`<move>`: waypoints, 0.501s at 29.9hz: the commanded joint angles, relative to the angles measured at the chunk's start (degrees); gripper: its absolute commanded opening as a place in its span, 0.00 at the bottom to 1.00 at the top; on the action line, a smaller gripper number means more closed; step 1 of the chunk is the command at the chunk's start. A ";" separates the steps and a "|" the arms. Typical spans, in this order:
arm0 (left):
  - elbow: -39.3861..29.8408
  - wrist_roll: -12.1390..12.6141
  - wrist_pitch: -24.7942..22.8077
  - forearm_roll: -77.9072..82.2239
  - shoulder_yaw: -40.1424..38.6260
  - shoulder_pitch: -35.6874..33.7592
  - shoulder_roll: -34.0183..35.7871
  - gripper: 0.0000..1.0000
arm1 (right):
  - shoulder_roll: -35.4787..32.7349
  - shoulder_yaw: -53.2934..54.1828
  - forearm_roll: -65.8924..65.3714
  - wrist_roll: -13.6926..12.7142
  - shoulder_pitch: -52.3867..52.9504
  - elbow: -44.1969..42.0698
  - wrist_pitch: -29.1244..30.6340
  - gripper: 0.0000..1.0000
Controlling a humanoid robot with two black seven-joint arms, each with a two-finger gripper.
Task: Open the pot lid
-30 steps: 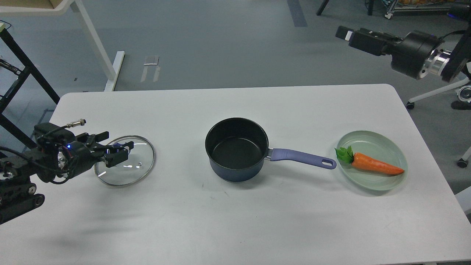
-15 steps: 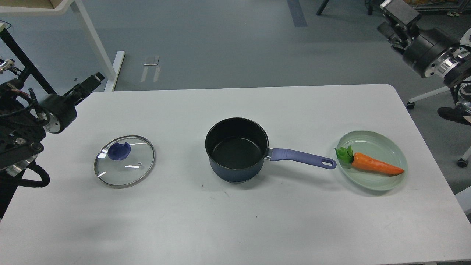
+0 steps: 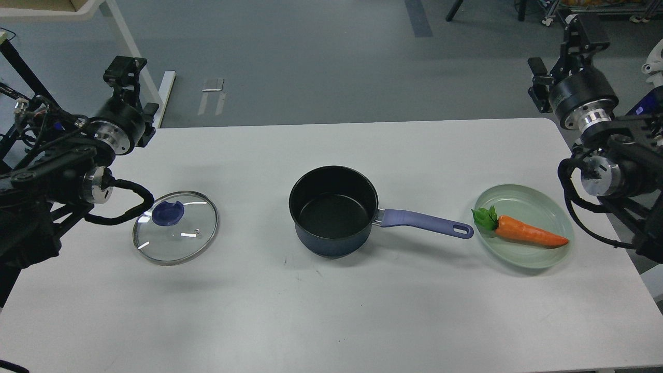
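Note:
The blue pot [image 3: 334,211] stands uncovered in the middle of the white table [image 3: 331,311], its purple handle pointing right. The glass lid [image 3: 175,227] with a blue knob lies flat on the table to the pot's left. My left gripper [image 3: 124,66] is raised at the far left, well above and behind the lid, holding nothing I can see. My right gripper [image 3: 582,31] is raised at the far right, away from everything. Both are open, their fingers apart.
A pale green plate [image 3: 538,204] with a toy carrot [image 3: 525,232] sits at the right, just past the pot handle's tip. A white table leg [image 3: 129,57] and a black frame stand on the floor at the back left.
My left gripper lifted up from the lid's knob and back to the far left. My right arm swung back and folded in at the right edge. The lid stayed put.

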 commanded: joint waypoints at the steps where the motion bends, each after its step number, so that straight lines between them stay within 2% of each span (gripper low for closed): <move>1: 4.09 -0.03 -4.85 -5.81 -4.79 0.17 -4.05 0.99 | 6.13 6.00 1.41 0.01 -1.31 -4.02 0.44 1.00; 7: 7.35 -0.12 -11.00 -8.89 -9.71 1.40 -8.71 1.00 | 12.81 9.53 6.15 0.01 -1.40 -7.19 3.07 1.00; 15: 7.36 -0.47 -13.29 -11.80 -14.73 2.02 -11.44 1.00 | 15.37 10.93 11.87 0.01 -1.31 -7.98 8.26 1.00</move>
